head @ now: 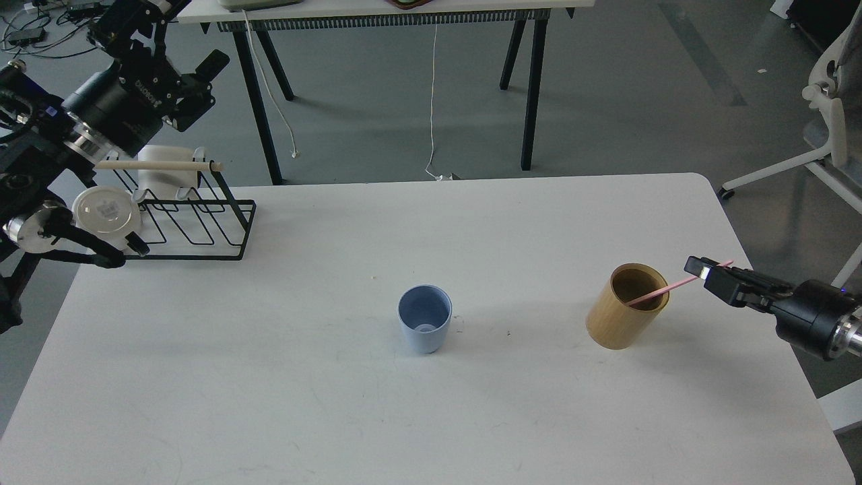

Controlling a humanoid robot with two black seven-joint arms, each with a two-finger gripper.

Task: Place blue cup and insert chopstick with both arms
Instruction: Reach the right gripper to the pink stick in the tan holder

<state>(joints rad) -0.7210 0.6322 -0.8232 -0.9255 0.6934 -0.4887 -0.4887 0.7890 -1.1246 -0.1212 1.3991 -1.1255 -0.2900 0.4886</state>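
Much bare surface (283, 377) surrounded the upright blue cup (424, 327) at mid-table. Right gripper (707, 267), low near the right edge, had its jaws clenched on the pink chopstick (656, 292), whose lower end sat inside the bamboo holder (623, 316). Left gripper (185, 81) hung raised above the wire rack (195, 225), jaws released.

Grey floor (606, 87), black-legged table (532, 81), white office chair (832, 101) behind.

Our arms are black with silver wrist rings; the left gripper (195, 84) bears white ROBOTIQ lettering, the right gripper (707, 268) is boxy.
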